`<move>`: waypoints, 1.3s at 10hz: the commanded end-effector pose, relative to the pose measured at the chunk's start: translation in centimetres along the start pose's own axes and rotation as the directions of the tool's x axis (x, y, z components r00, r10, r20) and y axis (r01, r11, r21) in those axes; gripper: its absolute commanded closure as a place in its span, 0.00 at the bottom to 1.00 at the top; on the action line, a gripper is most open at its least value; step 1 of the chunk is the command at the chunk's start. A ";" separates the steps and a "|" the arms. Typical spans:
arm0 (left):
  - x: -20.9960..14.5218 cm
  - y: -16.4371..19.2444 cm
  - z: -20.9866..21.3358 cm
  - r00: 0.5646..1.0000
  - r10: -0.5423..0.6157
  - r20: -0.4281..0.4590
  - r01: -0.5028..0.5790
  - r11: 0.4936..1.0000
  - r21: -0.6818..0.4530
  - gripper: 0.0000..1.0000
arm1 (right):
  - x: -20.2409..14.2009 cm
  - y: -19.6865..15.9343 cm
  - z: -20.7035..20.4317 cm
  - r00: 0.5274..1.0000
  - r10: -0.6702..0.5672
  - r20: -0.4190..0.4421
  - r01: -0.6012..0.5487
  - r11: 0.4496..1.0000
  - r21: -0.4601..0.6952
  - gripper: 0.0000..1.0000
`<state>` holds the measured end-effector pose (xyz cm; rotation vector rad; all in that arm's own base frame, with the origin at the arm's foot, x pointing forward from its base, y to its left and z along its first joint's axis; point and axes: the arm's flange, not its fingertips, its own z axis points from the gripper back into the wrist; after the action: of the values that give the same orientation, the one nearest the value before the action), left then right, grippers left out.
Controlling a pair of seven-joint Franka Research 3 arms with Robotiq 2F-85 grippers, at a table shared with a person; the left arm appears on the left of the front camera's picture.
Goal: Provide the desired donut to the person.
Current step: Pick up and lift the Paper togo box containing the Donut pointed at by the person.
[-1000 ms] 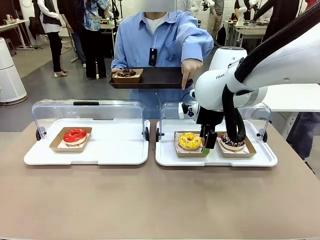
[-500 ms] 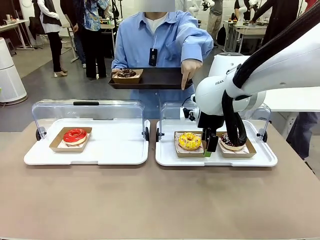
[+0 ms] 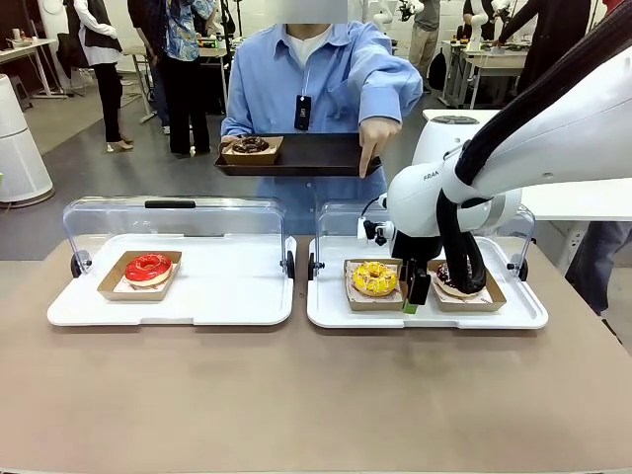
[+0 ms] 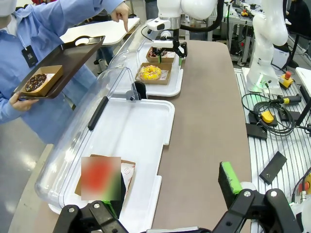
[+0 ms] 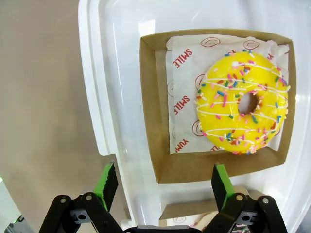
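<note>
One change | your right hand [image 5: 164,187], spread wide and empty, is sinking toward the brown cardboard box [image 5: 153,145] holding the yellow sprinkled donut [image 5: 223,111] | grasp is nearing.

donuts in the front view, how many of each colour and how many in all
red donut: 1
yellow donut: 1
chocolate donut: 2, one beside the yellow one, one on the held dark tray
total: 4

Bright, even overhead light is cast throughout; only faint shadows are thrown on the worktop [image 3: 296,395]. Glare is seen on the white tray [image 5: 127,58]. Straight lines are bowed in the wrist views, and a red patch [image 4: 100,177] is blurred.
</note>
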<state>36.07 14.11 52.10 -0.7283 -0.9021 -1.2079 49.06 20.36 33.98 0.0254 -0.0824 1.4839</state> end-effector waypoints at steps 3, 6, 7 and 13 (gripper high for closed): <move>0.0 -0.1 0.1 1.000 -0.006 0.014 0.006 1.000 0.001 0.00 | 0.1 -0.9 -1.2 1.000 -0.006 0.003 0.006 1.000 -0.020 0.00; 0.0 -0.1 0.1 1.000 -0.006 0.014 0.006 1.000 0.001 0.00 | 0.1 -1.0 -1.3 1.000 -0.004 0.012 0.004 1.000 -0.022 0.00; 0.0 -0.1 0.1 1.000 -0.006 0.014 0.006 1.000 0.001 0.00 | 0.1 -1.0 -1.4 1.000 0.001 0.013 0.000 1.000 -0.021 0.03; 0.0 -0.1 0.1 1.000 -0.006 0.014 0.006 1.000 0.001 0.00 | -0.3 -1.1 -1.7 1.000 0.004 0.019 -0.004 1.000 -0.011 0.84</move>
<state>36.07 14.11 52.10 -0.7283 -0.9021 -1.2079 49.61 20.25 32.84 0.0273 -0.0942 1.4798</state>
